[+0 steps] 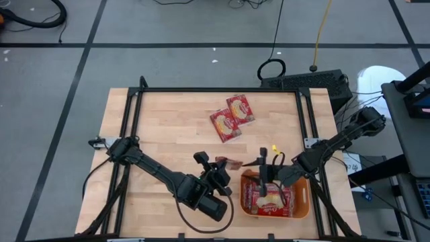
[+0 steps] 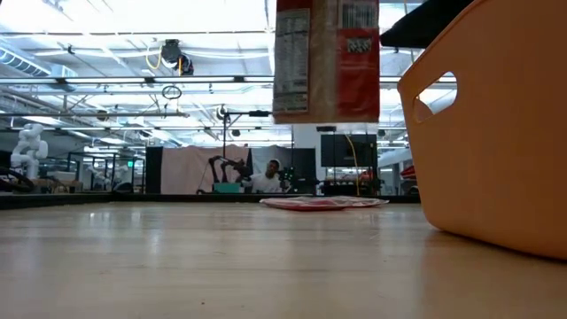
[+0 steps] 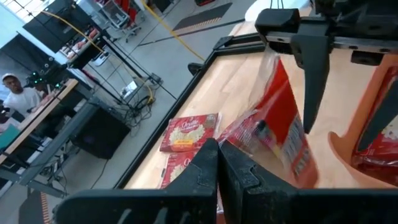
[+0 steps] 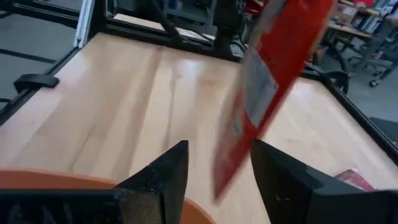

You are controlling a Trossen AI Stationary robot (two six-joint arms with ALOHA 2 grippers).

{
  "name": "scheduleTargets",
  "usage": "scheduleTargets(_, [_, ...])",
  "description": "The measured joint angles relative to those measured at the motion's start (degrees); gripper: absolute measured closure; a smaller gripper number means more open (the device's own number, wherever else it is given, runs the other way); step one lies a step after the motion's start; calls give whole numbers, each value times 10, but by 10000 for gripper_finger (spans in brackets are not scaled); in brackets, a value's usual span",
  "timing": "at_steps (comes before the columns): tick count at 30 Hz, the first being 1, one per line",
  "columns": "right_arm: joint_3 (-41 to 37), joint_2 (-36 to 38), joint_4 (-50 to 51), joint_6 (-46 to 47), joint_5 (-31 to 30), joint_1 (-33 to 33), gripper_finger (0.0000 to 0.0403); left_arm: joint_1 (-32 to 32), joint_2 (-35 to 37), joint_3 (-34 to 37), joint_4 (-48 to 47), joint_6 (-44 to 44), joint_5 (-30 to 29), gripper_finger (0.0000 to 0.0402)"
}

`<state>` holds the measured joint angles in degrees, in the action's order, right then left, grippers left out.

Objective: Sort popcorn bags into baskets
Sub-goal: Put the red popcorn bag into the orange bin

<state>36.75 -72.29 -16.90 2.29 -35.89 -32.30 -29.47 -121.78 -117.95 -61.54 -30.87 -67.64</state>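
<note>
Risk sits with the popcorn bag [image 3: 283,127] hanging just beside the basket [image 1: 302,196]: your left end effector [image 3: 217,163], pressed together, pinches only its edge. Right end effector [image 4: 217,168] is spread just short of it, so a mistimed handover drops it onto the table [image 1: 168,121]

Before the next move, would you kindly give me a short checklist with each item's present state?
1. Left gripper shut on the flat red popcorn packet: ok.
2. Right gripper open, fingertips just short of that packet: ok.
3. Packet hanging clear of the wooden table: ok.
4. Shallow orange plastic basket below the right gripper: ok.
5. Room left in the basket: cannot tell.
6. Two more red packets lying away from both arms: ok.
</note>
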Motion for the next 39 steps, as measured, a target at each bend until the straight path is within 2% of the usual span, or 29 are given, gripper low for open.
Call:
scheduleTargets(5, [0, 0, 13, 13, -33, 0, 234, -1, 0, 0, 1, 0, 0, 402])
scheduleTargets(13, [0, -8, -54, 13, 0, 14, 234, -1, 0, 0, 26, 14, 0, 401])
scheduleTargets(19, [0, -49, -108, 9, 0, 35, 238, -1, 0, 0, 74, 52, 0, 401])
scheduleTargets(22, [0, -67, -135, 3, 0, 38, 267, -3, 0, 0, 92, 70, 0, 401])
scheduleTargets(28, [0, -67, -149, -33, 0, 34, 376, -12, 0, 0, 94, 68, -1, 397])
scheduleTargets(30, [0, -57, -147, -57, 0, 30, 391, -17, 0, 0, 96, 64, 0, 393])
scheduleTargets(34, [-1, -27, -129, -90, 0, 26, 378, -22, 1, 0, 99, 11, 21, 369])
scheduleTargets(39, [-2, 12, -73, -177, 2, 8, 389, -37, 1, 0, 104, -70, 60, 283])
